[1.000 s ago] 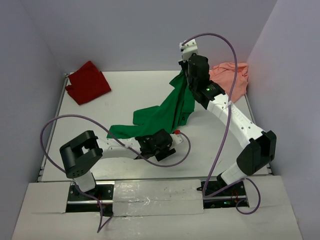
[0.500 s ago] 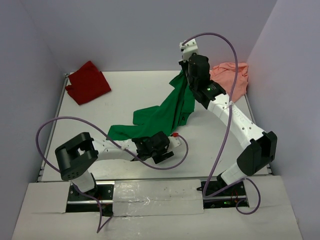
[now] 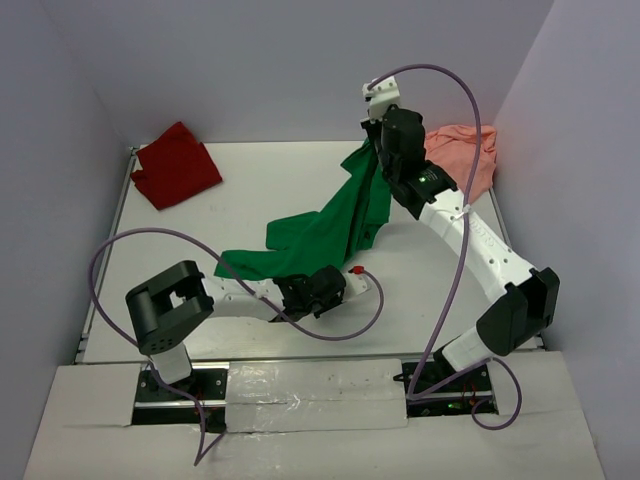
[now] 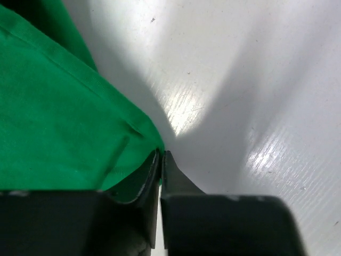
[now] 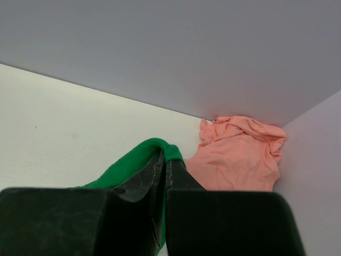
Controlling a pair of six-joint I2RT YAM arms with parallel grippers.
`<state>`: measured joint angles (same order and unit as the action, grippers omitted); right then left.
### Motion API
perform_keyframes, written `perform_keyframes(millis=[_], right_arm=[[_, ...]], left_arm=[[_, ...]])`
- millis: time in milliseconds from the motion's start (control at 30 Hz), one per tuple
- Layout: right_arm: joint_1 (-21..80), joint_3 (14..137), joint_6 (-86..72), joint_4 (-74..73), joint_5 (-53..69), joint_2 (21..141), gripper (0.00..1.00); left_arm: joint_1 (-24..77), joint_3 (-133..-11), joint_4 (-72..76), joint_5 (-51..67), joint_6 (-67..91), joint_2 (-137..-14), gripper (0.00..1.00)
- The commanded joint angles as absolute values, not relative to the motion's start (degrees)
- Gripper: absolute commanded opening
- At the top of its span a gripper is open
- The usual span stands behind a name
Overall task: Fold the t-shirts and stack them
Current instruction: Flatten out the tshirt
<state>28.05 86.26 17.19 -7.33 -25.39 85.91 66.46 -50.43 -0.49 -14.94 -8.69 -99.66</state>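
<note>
The bright green t-shirt (image 3: 335, 225) hangs stretched from the back right down to the table's middle. My right gripper (image 3: 374, 150) is raised there and shut on its top edge; the right wrist view shows green cloth (image 5: 133, 162) folded over the closed right gripper (image 5: 166, 154). My left gripper (image 3: 297, 283) lies low on the table at the shirt's near edge. In the left wrist view the left gripper (image 4: 161, 154) is pinched on the corner of the green hem (image 4: 58, 122). The dark red t-shirt (image 3: 175, 165) lies crumpled at the back left. The salmon pink t-shirt (image 3: 465, 155) is bunched in the back right corner (image 5: 240, 154).
Grey walls close in the white table (image 3: 250, 200) at the back and on both sides. Purple cables (image 3: 445, 270) loop off both arms, one lying on the table near the left wrist. A taped strip (image 3: 310, 385) runs along the near edge between the bases.
The left gripper, open a second ago, has shut on the green hem. The left arm's elbow shifted slightly. The right arm edged a little to the right, still holding the shirt.
</note>
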Motion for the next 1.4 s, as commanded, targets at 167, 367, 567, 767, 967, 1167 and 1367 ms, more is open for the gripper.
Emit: perform_keyframes(millis=[167,367,567,767,967,1167,1367], right_arm=[[26.5,87.4,17.6,-5.4,-25.9,82.4,0.0],[23.7,85.3,17.3,-4.6,-27.2,80.8,0.0],[18.3,83.9,18.3,-3.7,-29.0,77.6,0.0],[14.9,81.3,19.4,-2.6,-30.4,72.3,0.0],[14.4,80.0,20.0,-5.3,-28.4,63.2,0.0],[14.4,80.9,18.2,-10.4,-24.4,51.4,0.0],[14.4,81.0,15.6,-14.4,-22.9,39.1,0.0]], left_arm=[[66.7,-50.4,-7.5,-12.5,-8.9,-100.5,0.0],[62.3,-53.8,-9.5,-17.0,-11.4,-90.5,0.0],[52.8,-61.6,-11.6,-19.2,-15.6,-77.9,0.0],[47.8,-66.7,-14.1,-20.3,-17.3,-68.4,0.0],[44.6,-67.8,-14.7,-24.9,-19.3,-58.1,0.0],[38.4,-67.5,-14.5,-24.0,-22.5,-47.5,0.0],[32.2,-72.8,-20.3,-19.7,-20.8,-40.9,0.0]])
